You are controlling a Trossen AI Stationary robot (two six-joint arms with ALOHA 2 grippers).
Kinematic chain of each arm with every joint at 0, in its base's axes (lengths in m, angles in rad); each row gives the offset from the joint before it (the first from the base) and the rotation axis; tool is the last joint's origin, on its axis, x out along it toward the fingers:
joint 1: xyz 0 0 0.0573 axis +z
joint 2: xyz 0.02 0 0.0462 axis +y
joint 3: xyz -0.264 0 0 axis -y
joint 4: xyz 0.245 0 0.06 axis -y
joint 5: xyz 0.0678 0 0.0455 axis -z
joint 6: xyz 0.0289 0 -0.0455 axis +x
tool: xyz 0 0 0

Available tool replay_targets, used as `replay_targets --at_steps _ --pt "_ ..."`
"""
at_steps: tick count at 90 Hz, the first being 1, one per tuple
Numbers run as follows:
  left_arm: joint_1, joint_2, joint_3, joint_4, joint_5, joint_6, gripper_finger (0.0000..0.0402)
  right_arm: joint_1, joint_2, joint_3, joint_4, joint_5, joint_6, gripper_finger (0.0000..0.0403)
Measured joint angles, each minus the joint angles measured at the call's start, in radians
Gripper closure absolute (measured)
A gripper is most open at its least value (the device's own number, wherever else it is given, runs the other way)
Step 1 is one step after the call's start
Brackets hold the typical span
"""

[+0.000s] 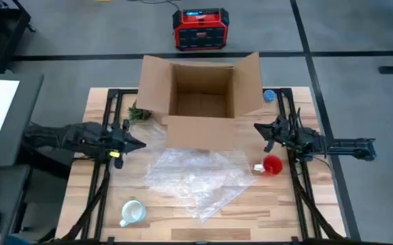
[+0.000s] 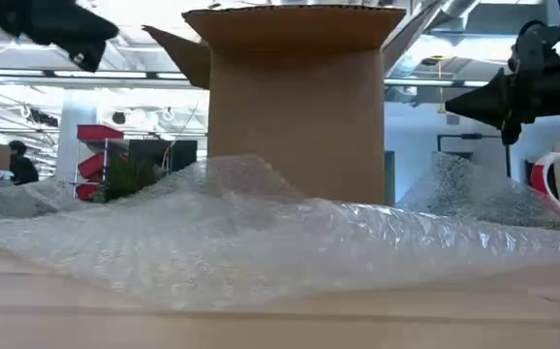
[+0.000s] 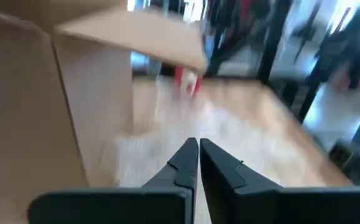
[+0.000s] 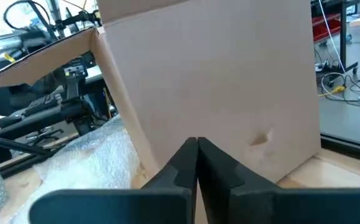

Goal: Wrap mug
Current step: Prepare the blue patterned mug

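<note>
A sheet of clear bubble wrap (image 1: 196,178) lies crumpled on the wooden table, in front of an open cardboard box (image 1: 200,102). A red mug (image 1: 272,165) sits on the table at the wrap's right edge; it also shows in the low view (image 2: 548,184) and, blurred, in the left wrist view (image 3: 186,81). A pale mug (image 1: 132,212) stands upright near the front left. My left gripper (image 1: 139,144) hovers shut left of the wrap, fingers together (image 3: 197,152). My right gripper (image 1: 258,127) hovers shut by the box's right front corner, fingers together (image 4: 197,148).
A small green plant (image 1: 139,112) lies left of the box and a blue object (image 1: 270,96) lies to its right. A red power unit (image 1: 200,28) stands on the floor beyond the table. Bare wood shows along the near edge (image 1: 264,224).
</note>
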Motion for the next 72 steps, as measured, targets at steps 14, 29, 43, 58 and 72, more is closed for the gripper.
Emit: replay_targets --at_steps 14,29,43,58,72 --pt "-0.054 0.35 0.242 -0.261 -0.005 -0.137 0.0402 0.0 0.0 0.0 -0.001 0.0 0.0 0.0403" --pt "-0.11 0.65 0.473 -0.58 0.061 -0.303 0.0402 0.0 0.0 0.0 -0.004 -0.004 0.0 0.0403" --pt "-0.181 0.848 0.634 -0.725 0.279 -0.444 0.0393 0.0 0.0 0.0 -0.008 -0.005 0.0 0.0403" --pt "-0.309 0.954 0.699 -0.688 0.464 -0.69 0.0371 0.0 0.0 0.0 -0.01 -0.004 -0.001 0.0403" --pt "-0.486 1.019 0.694 -0.69 0.416 -0.865 0.0369 0.0 0.0 0.0 0.003 -0.003 -0.022 0.0403"
